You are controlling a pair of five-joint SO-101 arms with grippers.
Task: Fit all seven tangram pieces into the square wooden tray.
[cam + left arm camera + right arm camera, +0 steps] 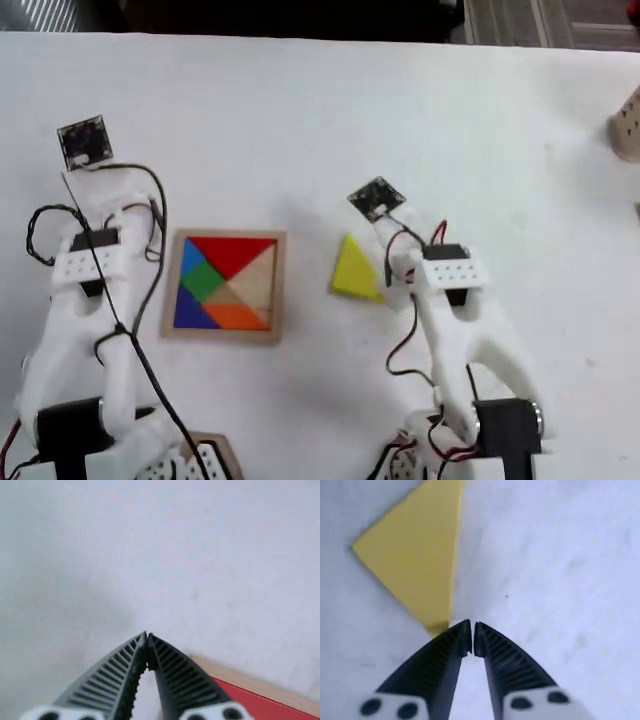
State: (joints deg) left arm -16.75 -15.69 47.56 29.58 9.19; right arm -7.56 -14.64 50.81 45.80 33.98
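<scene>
I read both tools as closed and empty: the left gripper (148, 639) has its toothed jaws meeting at the tips over bare table (400, 130), just beside a corner of the square wooden tray (279, 290), and the right gripper (471, 632) has its tips all but touching, right at one corner of the yellow triangle (355, 270). The yellow triangle lies flat on the table outside the tray, between the tray and the right arm (450, 300). Inside the tray I log a red piece (232, 252), a blue piece (188, 295), a green piece (205, 280) and an orange piece (238, 316), plus a pale patch (257, 283) that I cannot tell to be a piece or bare tray floor
</scene>
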